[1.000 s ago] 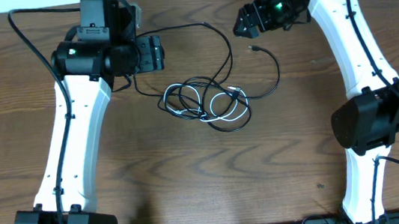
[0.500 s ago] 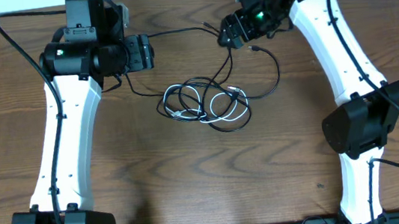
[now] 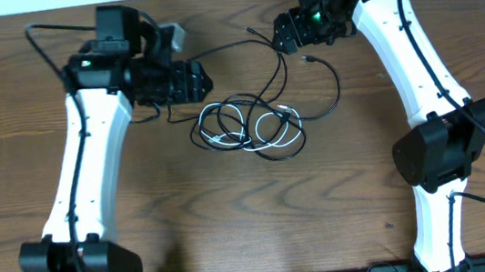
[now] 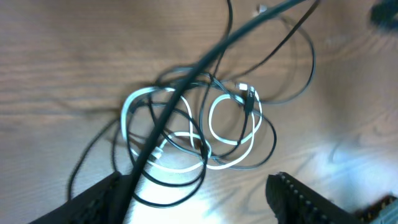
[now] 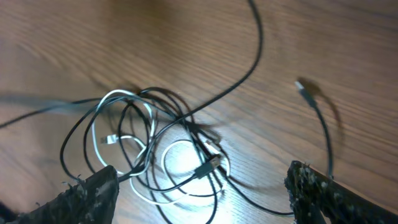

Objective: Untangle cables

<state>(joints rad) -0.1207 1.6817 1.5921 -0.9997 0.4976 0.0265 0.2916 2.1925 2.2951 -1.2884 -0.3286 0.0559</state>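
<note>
Brown wood-grain tabletop [image 3: 235, 228], two white-and-black arms reaching in from the near edge. Left arm [image 3: 90, 162] leans toward the middle. Left tool [image 3: 202, 81] is up off the wood, just left of the cable pile and above it, pointing right. Left wrist view: left tool [image 4: 196, 180] fingers [image 4: 99, 199] spread wide, nothing pinched between them, tangle directly below. A blurred dark cord crosses that view diagonally, close to the lens and next to the left finger; can't tell which cord it is or if it touches the finger.

Centre: black cable [image 3: 339, 88] and white cable [image 3: 272, 140] lying flat on the tabletop, knotted together in a loose pile of overlapping loops. White cable [image 4: 211, 124] makes two or three rings inside the pile, with black cable [image 4: 308, 68] strands woven over and under them. A long black loop swings out to the right of the pile and ends in a small plug [image 3: 307, 58] near the right tool. Another black strand runs up to the far side, its tip [image 3: 251, 31] just left of that tool.

Right tool [image 3: 289, 35] hangs above the far edge of the cables, aimed down and left. Right wrist view: right tool [image 5: 202, 180] fingers [image 5: 93, 193] set far apart, gripping nothing, with white cable [image 5: 118, 94], black cable [image 5: 258, 43] and plug [image 5: 301, 86] on the wood beneath. Right arm [image 3: 418, 70] runs back along the right side.
</note>
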